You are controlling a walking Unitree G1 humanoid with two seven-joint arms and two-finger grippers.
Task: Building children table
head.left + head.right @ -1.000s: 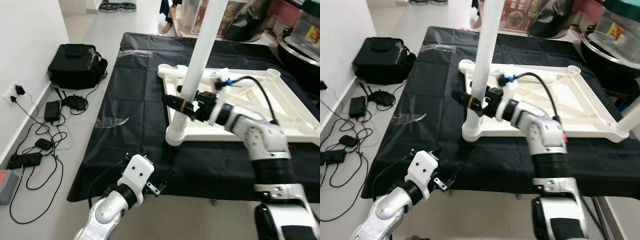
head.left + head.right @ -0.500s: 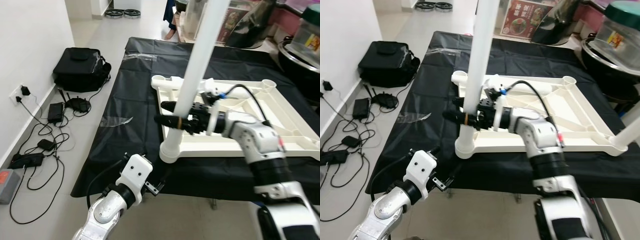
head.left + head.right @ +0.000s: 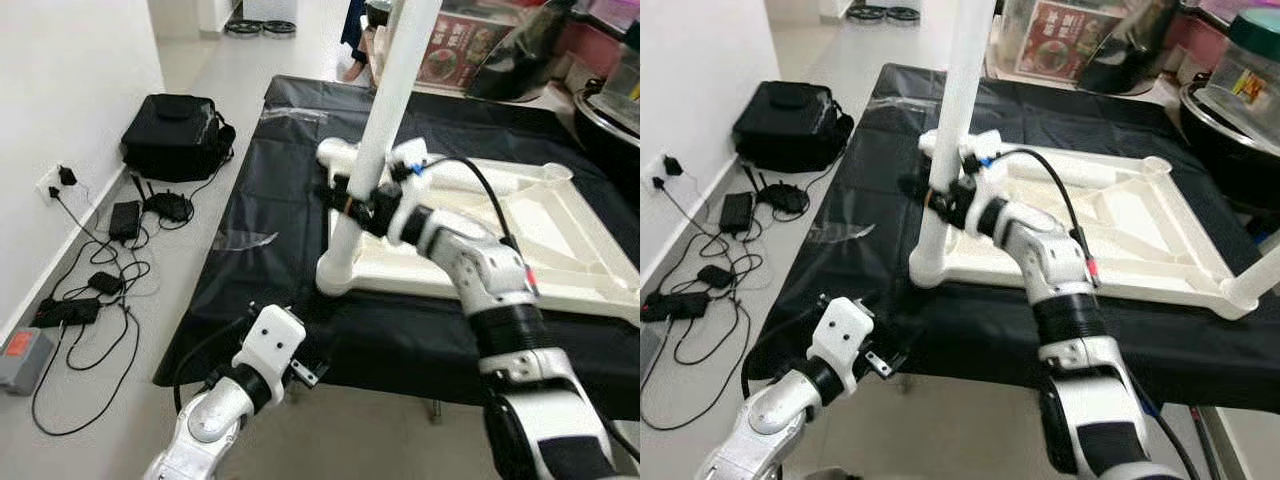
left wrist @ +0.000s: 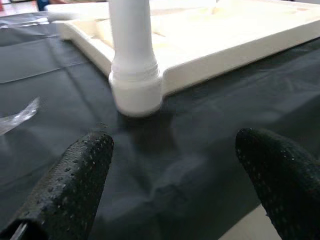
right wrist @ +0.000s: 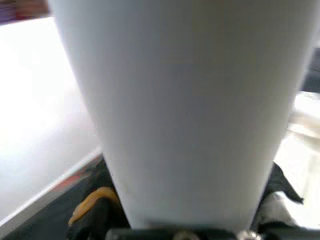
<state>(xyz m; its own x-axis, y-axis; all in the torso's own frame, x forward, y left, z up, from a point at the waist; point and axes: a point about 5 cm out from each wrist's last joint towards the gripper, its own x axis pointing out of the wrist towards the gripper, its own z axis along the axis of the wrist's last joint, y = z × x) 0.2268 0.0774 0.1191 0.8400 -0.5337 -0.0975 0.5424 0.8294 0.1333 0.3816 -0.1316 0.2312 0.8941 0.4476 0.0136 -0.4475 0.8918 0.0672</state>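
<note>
Black sheeting covers the low platform where the work is set out, with pale floor tiles around it. From where I stand, the right gripper is clenched around the white table leg, low on the shaft, its black fingers wrapping both sides; up close the leg crowds against that wrist. The leg stands nearly upright in the corner socket of the upturned white tabletop, which lies flat on the sheeting. Half a second ago the leg leaned about the same and the fingers reached further past it; now the arm has drawn in closer to the shaft. The left gripper hangs low off the near edge of the sheeting, fingers spread apart and holding nothing, facing the socket much as before. Against the wall lie a black bag and a tangle of chargers and cables. The whole view has shifted slightly since the earlier frames.
</note>
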